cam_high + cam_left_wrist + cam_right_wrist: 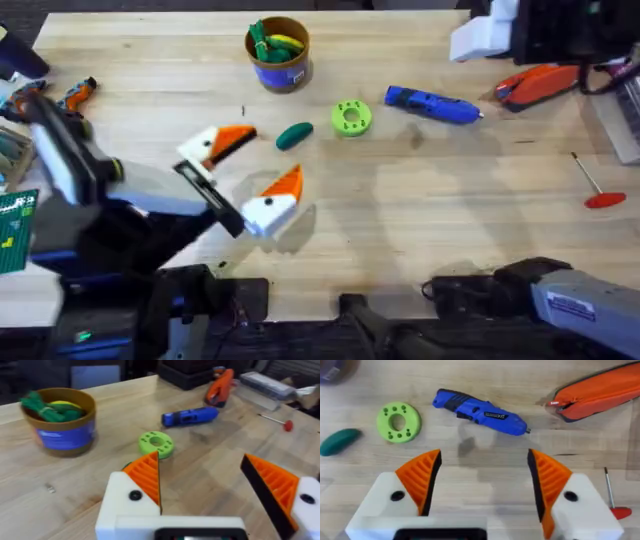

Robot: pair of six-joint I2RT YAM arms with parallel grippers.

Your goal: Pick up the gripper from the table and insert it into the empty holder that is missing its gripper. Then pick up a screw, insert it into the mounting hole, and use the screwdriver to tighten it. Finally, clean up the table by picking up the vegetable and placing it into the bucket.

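My left gripper [250, 168] is open over the table's [420, 210] left middle, with nothing between its orange pads [145, 475]. The dark green vegetable [294, 134] lies just beyond its far fingertip, beside a lime-green disc [351, 117]. The brown bucket [278, 55] stands at the back with green and yellow items inside. To the right of the disc lies the blue screwdriver [432, 104]. My right gripper [482, 475] is open and empty, above the table's right side. Its white finger [485, 35] juts out at the back right. The loose gripper is out of view.
An orange pouch [535, 85] lies at the back right, and a thin rod with a red handle [595, 185] near the right edge. Orange-and-black tools [75, 92] and a green box [15, 230] crowd the left edge. A small metal piece [50, 488] lies near the bucket [60, 422].
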